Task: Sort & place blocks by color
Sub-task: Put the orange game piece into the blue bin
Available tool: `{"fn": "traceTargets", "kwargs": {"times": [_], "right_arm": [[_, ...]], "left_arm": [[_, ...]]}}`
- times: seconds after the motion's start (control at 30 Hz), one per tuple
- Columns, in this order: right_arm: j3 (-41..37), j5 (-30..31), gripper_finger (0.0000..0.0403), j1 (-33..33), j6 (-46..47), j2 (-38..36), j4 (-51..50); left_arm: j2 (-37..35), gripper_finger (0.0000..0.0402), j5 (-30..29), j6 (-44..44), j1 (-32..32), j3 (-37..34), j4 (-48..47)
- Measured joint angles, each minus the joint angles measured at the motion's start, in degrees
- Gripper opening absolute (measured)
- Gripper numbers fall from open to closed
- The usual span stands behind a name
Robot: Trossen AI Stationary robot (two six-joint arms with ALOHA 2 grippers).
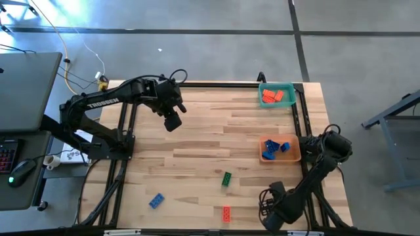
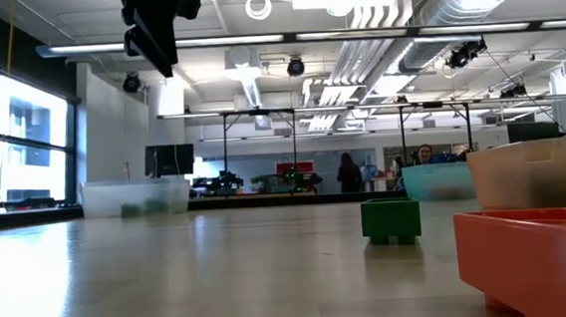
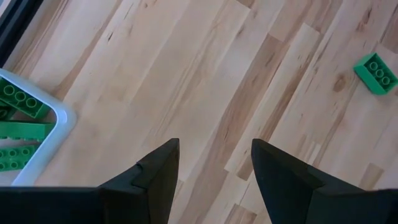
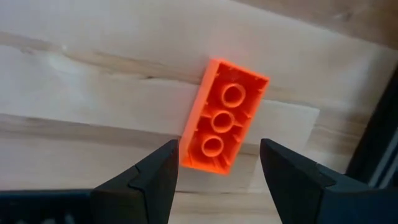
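Planks of pale wood make up the table (image 1: 197, 137), the largest thing in view, with a grey floor around it and, beyond it in the low view, an open hall of ducts, ceiling lights and distant people. On the table, from large to small: a shallow orange plastic tray (image 1: 281, 150) holding blue bricks, a teal plastic tray (image 1: 276, 94) holding red ones, and a clear plastic tray (image 3: 37, 134) whose corner shows green bricks – each colour evidently has its own tray, which is why the bricks lie grouped this way.

Three small studded plastic blocks lie loose, so the sorting looks nearly done: a blue block (image 1: 155, 201), a green block (image 1: 226, 178) and a red block (image 4: 224, 117).

Left gripper (image 3: 214, 163) hangs high above bare planks, its fingers apart and empty; the clear tray sits off to one side of the fingers, and the green block lies well beyond them on the other side.

Right gripper (image 4: 219, 167) looks straight down on the red block, its fingers apart with nothing between them – the block lies just ahead of the gap, slightly skewed to it. I judge this a line-up for a pick, the red block bound for the teal tray.
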Motion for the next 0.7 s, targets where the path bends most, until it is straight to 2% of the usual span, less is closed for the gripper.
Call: {"fn": "traceTargets", "kwargs": {"times": [0.27,0.53,0.63,0.7], "right_arm": [[-1.98,-1.48,0.0213,0.0,0.63,0.09,2.45],[-6.51,-2.1,0.0213,-0.14,0.81,0.03,10.52],[-7.02,-2.32,0.0199,-0.24,0.57,-0.13,10.89],[-7.02,-2.25,0.0175,-0.29,0.22,-0.13,10.79]], "left_arm": [[0.0,0.0186,0.0,0.04,0.0,0.0,0.01],[0.0,0.0186,0.0,0.44,0.0,0.0,0.01],[0.0,0.0186,0.0,0.44,0.0,0.0,0.01],[0.0,0.0186,0.0,0.44,0.0,0.0,0.01]]}}
